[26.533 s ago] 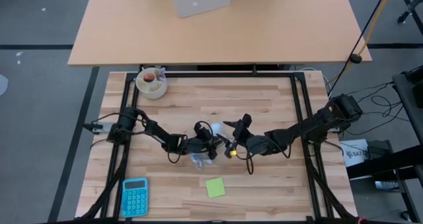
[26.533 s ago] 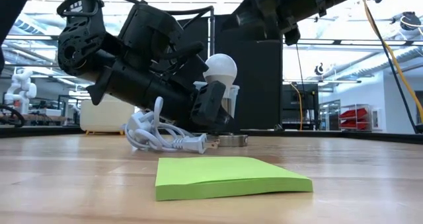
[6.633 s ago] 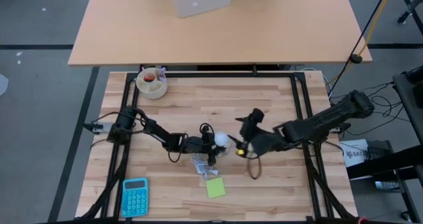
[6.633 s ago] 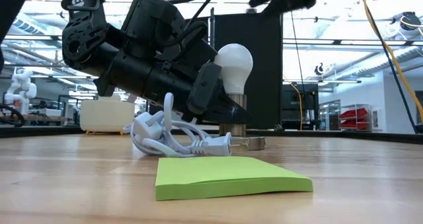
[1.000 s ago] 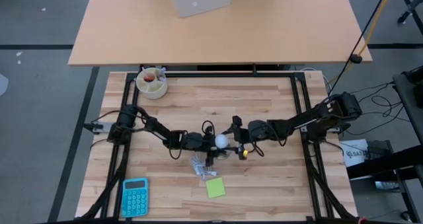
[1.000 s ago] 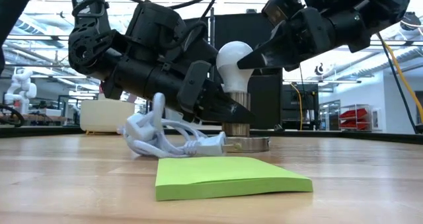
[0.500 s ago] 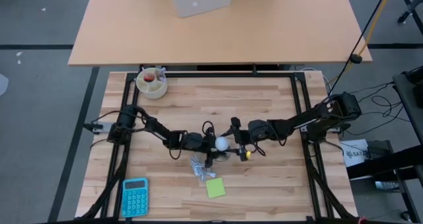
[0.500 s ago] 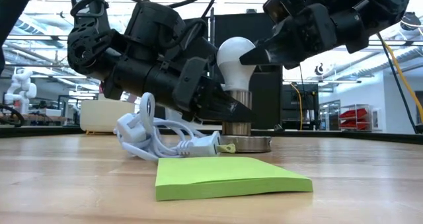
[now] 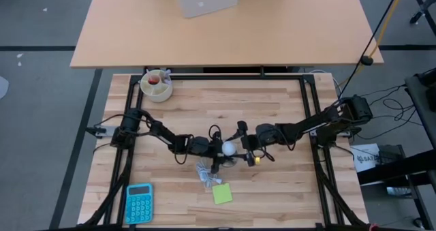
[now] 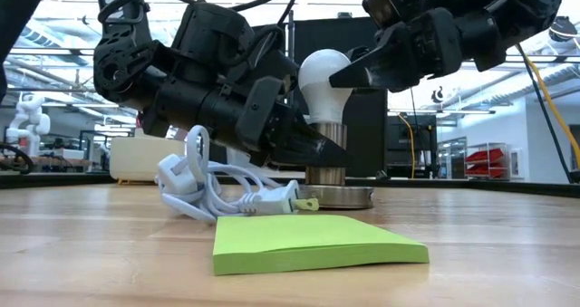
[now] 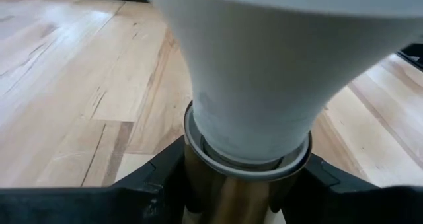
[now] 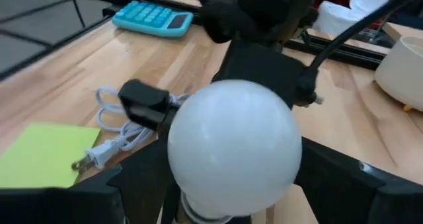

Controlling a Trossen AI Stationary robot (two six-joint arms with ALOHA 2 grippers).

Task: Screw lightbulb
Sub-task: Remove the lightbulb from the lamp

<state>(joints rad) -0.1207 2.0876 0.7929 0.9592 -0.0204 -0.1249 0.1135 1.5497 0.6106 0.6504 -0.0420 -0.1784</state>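
The white lightbulb (image 10: 324, 75) stands upright with its base in a metallic socket (image 10: 325, 149), which rises from a round disc (image 10: 348, 196) on the table. It shows near the table's middle in the high view (image 9: 229, 148). My left gripper (image 9: 215, 149) comes from the table's left and is shut on the socket. My right gripper (image 9: 240, 148) comes from the right and is shut on the bulb's globe (image 12: 231, 145). The socket's coiled white cable (image 10: 217, 185) lies beside the socket. My left gripper pinches the socket's metal sleeve (image 11: 228, 194), just under the bulb's neck, between its two fingers (image 11: 155, 187). The fingers come slanting down from the table's left. The socket stands upright with its disc on the table. My right gripper holds the bulb's round globe (image 12: 198, 118) between its two fingers (image 12: 139, 178), one on each side. It comes nearly level from the table's right, with a fingertip (image 10: 355, 75) against the globe's upper side. The bulb stands upright in the socket.
A green sticky-note pad (image 9: 221, 193) lies on the near side of the socket. A blue calculator (image 9: 139, 202) lies at the near left, and a cream bowl (image 9: 156, 85) stands at the far left. A black frame (image 9: 310, 115) borders the wooden table.
My right gripper has turned and come down onto the bulb's globe. The cable's coil beside the socket has shifted a little. The bulb has stayed upright in the socket.
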